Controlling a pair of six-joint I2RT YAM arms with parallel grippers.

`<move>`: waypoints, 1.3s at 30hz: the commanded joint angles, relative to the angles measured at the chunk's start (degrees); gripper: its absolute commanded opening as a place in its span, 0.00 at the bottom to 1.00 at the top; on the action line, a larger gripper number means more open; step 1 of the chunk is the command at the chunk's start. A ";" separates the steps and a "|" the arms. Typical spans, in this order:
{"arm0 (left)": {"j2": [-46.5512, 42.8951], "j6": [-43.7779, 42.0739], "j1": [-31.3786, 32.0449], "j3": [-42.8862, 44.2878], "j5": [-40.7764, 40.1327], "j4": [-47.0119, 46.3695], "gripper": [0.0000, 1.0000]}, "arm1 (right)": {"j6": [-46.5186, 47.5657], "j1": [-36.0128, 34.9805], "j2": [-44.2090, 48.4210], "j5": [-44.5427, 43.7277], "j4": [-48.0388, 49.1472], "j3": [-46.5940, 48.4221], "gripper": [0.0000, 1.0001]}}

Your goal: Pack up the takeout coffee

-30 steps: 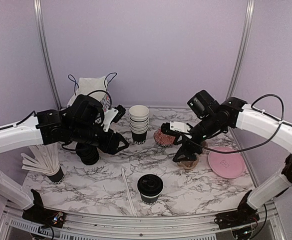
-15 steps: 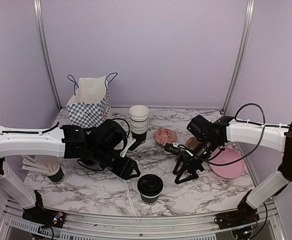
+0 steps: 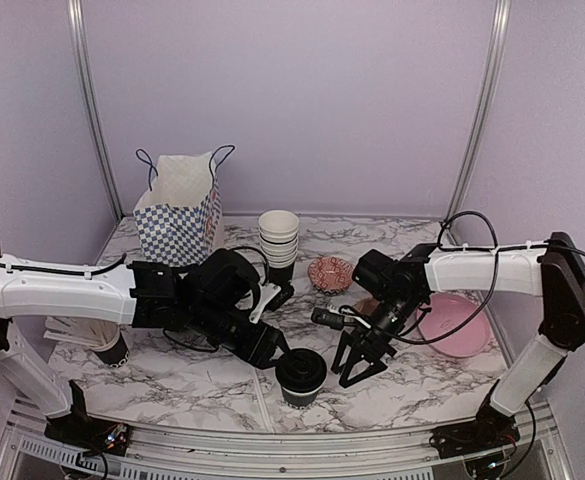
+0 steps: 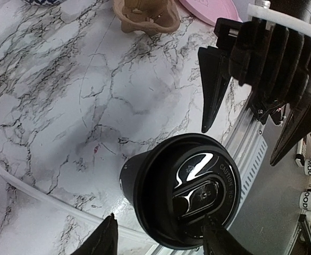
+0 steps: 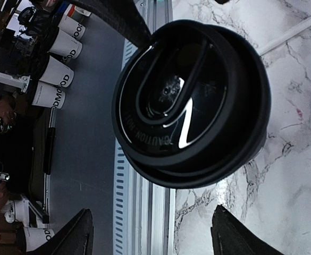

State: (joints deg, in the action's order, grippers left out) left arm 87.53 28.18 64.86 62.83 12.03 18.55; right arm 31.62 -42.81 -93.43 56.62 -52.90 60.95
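Note:
The takeout coffee [image 3: 301, 376], a small black cup with a black lid, stands upright near the table's front edge. My left gripper [image 3: 277, 352] is low at its left side, open. In the left wrist view the coffee [image 4: 182, 196] sits just ahead of the left gripper [image 4: 163, 241], and one fingertip [image 4: 219, 240] overlaps the lid's rim. My right gripper [image 3: 357, 367] is open just right of the cup. In the right wrist view the lid [image 5: 192, 101] fills the space ahead of the right gripper [image 5: 155, 234], with nothing between its fingers.
A checked paper bag [image 3: 179, 205] stands open at the back left. A stack of white-rimmed cups [image 3: 278, 245] is mid-table, a pink plate [image 3: 454, 326] at the right, and a red dish [image 3: 329, 272] behind the right arm. A cup of straws [image 3: 107, 345] is at the left. A loose straw [image 4: 38, 191] lies near the front edge.
Both arms have come down and forward from mid-table to either side of the coffee cup. The right jaws have narrowed a little. The cup has not moved.

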 commanded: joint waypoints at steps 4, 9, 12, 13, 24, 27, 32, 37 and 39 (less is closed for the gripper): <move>3.67 -0.06 1.47 1.34 1.12 -1.55 0.52 | 2.30 -1.04 -3.42 4.62 -2.24 4.23 0.72; 4.44 -0.10 1.83 1.41 1.26 -1.78 0.51 | 1.78 -1.42 -5.97 5.43 -2.32 6.01 0.68; 5.01 -0.41 1.89 1.27 1.76 -1.83 0.50 | 1.63 -1.41 -7.73 6.15 -2.91 7.01 0.64; 5.07 -0.43 1.93 1.13 1.84 -1.82 0.49 | 1.57 -1.37 -8.26 6.44 -3.03 7.21 0.64; 5.13 -0.41 2.28 0.21 3.34 -1.83 0.49 | -0.45 -0.27 -11.96 7.64 -3.64 9.05 0.65; 5.19 -0.41 2.28 0.19 3.56 -1.80 0.51 | -1.06 0.14 -12.66 7.48 -3.89 10.02 0.67; 4.96 -0.24 2.27 0.28 3.15 -1.74 0.52 | -1.89 0.33 -14.12 6.42 -3.76 11.09 0.63; 3.60 0.07 2.26 -0.19 1.80 -1.67 0.53 | -3.55 0.51 -14.50 3.74 -2.38 12.89 0.55; 2.85 0.27 2.29 -0.63 0.95 -1.57 0.53 | -4.34 0.65 -14.35 3.00 -1.29 13.82 0.55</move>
State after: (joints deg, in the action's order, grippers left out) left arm 91.02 28.32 66.41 63.24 14.02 16.60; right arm 29.52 -42.59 -107.00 61.32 -58.33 70.76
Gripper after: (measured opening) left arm 0.527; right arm 0.555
